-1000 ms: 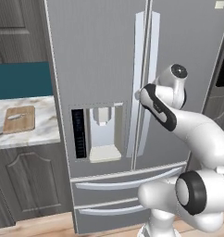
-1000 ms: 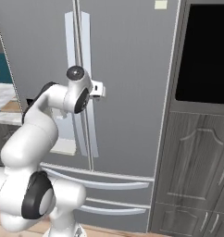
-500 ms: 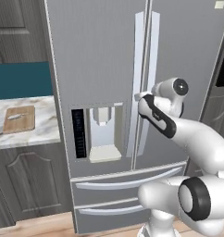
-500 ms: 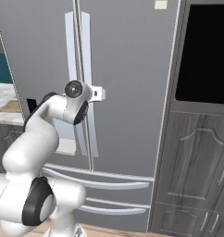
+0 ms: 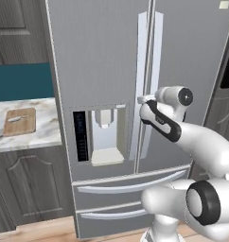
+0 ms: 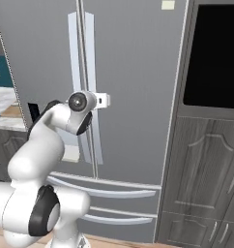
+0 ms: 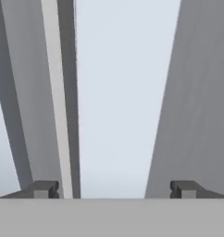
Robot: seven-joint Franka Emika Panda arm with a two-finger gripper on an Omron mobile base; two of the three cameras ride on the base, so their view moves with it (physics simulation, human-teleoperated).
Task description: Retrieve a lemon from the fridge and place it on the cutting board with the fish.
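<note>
While your gripper (image 7: 114, 189) stands released, the fridge's right-door handle (image 7: 123, 92) runs vertically dead ahead between its fingertips, apparently not yet touched.

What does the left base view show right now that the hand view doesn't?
Left base view: the cutting board with the fish on the marble counter left of the fridge, plus the door dispenser and the bottom drawers. Hand view: the open gripper, its fingertips set either side of a vertical handle, close up. Both: the fridge's long handles.
</note>
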